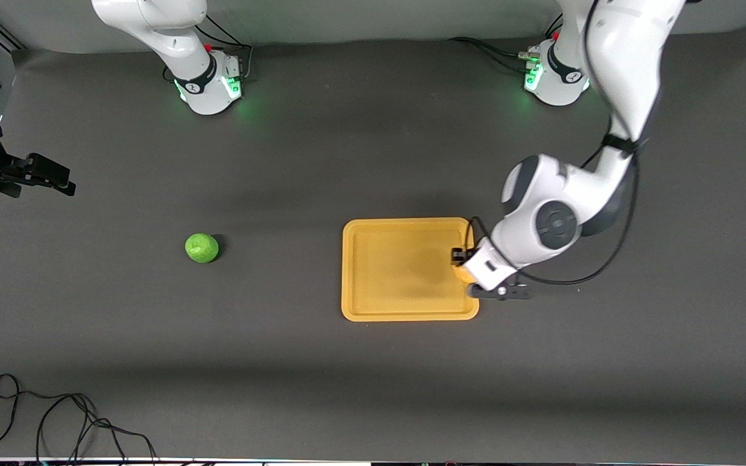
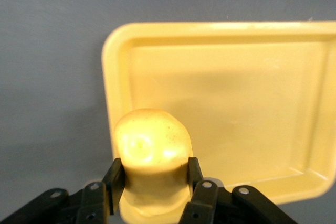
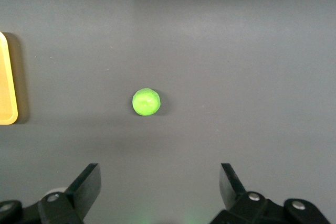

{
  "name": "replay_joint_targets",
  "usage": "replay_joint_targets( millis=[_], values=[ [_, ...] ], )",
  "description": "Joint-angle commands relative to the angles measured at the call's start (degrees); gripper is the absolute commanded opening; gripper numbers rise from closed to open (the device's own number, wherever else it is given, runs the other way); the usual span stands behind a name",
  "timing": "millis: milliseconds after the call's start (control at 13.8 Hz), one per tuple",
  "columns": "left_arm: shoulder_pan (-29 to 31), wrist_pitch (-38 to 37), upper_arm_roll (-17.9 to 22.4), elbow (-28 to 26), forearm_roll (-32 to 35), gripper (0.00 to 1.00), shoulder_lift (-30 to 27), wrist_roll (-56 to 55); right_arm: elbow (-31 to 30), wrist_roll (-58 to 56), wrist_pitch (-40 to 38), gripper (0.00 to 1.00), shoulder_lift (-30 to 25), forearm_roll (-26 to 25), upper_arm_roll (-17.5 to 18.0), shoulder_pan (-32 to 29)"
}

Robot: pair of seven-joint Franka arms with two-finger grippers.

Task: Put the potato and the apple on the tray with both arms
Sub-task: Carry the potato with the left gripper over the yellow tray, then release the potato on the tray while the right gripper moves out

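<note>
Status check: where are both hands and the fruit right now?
Left hand shut on potato over tray edge. Right hand open, waiting high above apple on table. Nothing in the way.

Potato [image 1: 462, 274] mostly hidden by left arm

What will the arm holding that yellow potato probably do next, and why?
Probably carry it a little farther in over the tray and lower it. The left gripper is shut on the potato just above the tray's edge toward the left arm's end, not yet set down. The right gripper waits open above the apple.
</note>
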Motion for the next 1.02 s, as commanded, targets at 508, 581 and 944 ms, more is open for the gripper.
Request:
replay_joint_targets(
  millis=[508, 581, 944],
  values=[
    [-2.42, 0.75, 0.68, 3.17, -0.14, 1.00, 5.37, -1.20, -0.07, 4.11, 3.23, 1.00, 0.54, 0.07, -0.06, 5.85],
    [-2.24, 0.49, 0.68, 3.61, -0.23, 1.00, 5.02, -1.29, 0.02, 6.31, 3.58, 1.00, 0.81, 0.07, -0.06, 8.04],
    [5.82, -12.83, 1.12, 3.70, 0.30, 1.00, -9.28, -0.51, 0.02, 9.24, 6.83, 1.00, 2.22, -0.10, -0.23, 13.78]
  ],
)
